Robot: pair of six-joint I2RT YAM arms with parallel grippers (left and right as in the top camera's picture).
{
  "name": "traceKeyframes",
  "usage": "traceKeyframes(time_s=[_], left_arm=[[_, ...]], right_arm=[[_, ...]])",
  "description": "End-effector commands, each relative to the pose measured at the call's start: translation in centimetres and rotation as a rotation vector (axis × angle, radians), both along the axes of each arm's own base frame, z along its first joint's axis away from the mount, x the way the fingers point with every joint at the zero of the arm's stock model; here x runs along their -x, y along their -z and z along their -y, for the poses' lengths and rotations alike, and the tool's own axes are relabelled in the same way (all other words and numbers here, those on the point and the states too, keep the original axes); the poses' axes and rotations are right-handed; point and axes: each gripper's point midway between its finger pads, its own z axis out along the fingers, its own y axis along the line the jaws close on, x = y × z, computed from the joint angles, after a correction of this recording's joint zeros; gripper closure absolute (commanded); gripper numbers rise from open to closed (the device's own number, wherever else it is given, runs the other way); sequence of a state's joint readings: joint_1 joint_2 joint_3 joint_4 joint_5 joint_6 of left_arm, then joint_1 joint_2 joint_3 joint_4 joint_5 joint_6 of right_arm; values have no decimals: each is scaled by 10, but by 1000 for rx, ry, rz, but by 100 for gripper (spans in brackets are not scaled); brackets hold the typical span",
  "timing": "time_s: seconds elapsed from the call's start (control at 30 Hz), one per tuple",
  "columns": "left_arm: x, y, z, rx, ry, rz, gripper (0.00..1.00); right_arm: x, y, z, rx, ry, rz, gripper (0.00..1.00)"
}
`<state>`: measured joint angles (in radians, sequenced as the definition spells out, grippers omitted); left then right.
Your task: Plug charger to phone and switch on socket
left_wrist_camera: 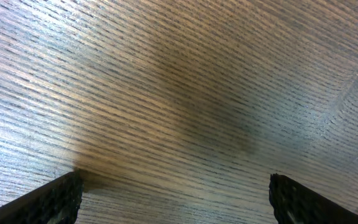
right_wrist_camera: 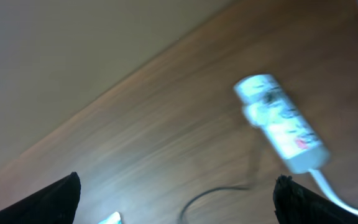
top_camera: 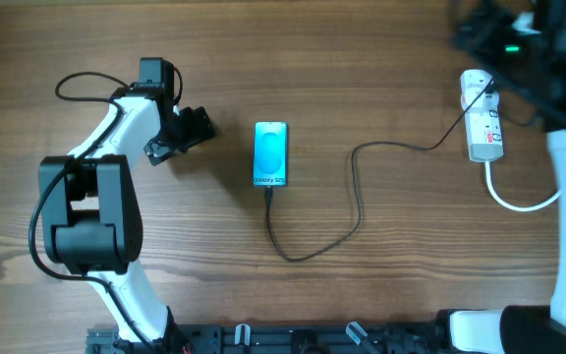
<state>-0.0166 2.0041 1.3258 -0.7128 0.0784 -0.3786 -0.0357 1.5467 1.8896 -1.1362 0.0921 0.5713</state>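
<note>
Locate smartphone at middle of table, screen lit, facing up. Trace black charger cable from its near edge to white power strip at right. Read left gripper as wide open, empty, over bare wood; right gripper likewise, but high above the strip.

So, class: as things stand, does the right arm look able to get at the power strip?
Probably yes. The right gripper is open and high above the power strip, with only open air between them. The black charger cable meets the strip near one end and may crowd that spot.
</note>
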Motion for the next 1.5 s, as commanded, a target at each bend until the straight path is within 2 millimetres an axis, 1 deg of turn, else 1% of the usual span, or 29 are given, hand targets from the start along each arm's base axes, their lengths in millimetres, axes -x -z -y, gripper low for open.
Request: traceKeyframes(time_s=[0.0,0.03,0.1,0.13,0.17,0.23,0.3,0.37,0.47,0.53,0.63,0.67,0.7,0.73,0.77,0.83,0.9,0.97,1.07,1.2,1.27,1.33,1.37,1.4,1.47], left_arm=[[4,6,-4,-3,-4,-19,0],[4,6,-4,-3,-4,-19,0],[3,6,-4,-3,-4,-19,0],[4,6,-4,-3,-4,-19,0],[4,6,-4,-3,-4,-19,0],[4,6,-4,-3,-4,-19,0],[4,6,-4,-3,-4,-19,0],[3,6,-4,-3,-4,-19,0],[4,6,-4,-3,-4,-19,0],[4,6,-4,-3,-4,-19,0],[4,6,-4,-3,-4,-19,0],[3,6,-4,-3,-4,-19,0],[4,6,-4,-3,-4,-19,0],[3,6,-4,-3,-4,-19,0],[4,6,-4,-3,-4,-19,0],[4,6,-4,-3,-4,-19,0],[4,6,-4,-3,-4,-19,0],[4,6,-4,-3,-4,-19,0],[3,6,-4,-3,-4,-19,0],[3,6,-4,-3,-4,-19,0],[4,6,-4,-3,-4,-19,0],[4,6,-4,-3,-4,-19,0],[3,6,-4,-3,-4,-19,0],[4,6,-4,-3,-4,-19,0],[4,6,-4,-3,-4,-19,0]], right_arm=[[13,17,69,-25,205,-67,0],[19,27,93,-32,268,-102,0],[27,46,122,-47,343,-167,0],[29,61,137,-55,381,-209,0],[31,83,151,-72,414,-267,0],[31,120,161,-96,434,-364,1],[28,163,164,-119,429,-477,0],[26,193,165,-108,371,-563,0],[24,246,166,-139,357,-693,0],[22,272,167,-150,348,-743,0],[19,290,168,-150,347,-746,1],[15,295,163,-179,320,-730,0],[1,299,143,-253,166,-680,0],[-9,296,126,-320,45,-635,0],[-12,294,115,-368,0,-617,0],[-11,294,115,-357,7,-627,1],[-15,295,116,-340,8,-618,0],[-22,293,116,-347,7,-586,0],[-33,292,120,-353,52,-544,0],[-40,293,110,-326,47,-542,0],[-40,295,113,-267,112,-564,0],[-47,294,108,-245,100,-550,0],[-49,294,109,-232,127,-546,0],[-47,295,113,-219,172,-552,0],[-43,296,117,-193,194,-572,0]])
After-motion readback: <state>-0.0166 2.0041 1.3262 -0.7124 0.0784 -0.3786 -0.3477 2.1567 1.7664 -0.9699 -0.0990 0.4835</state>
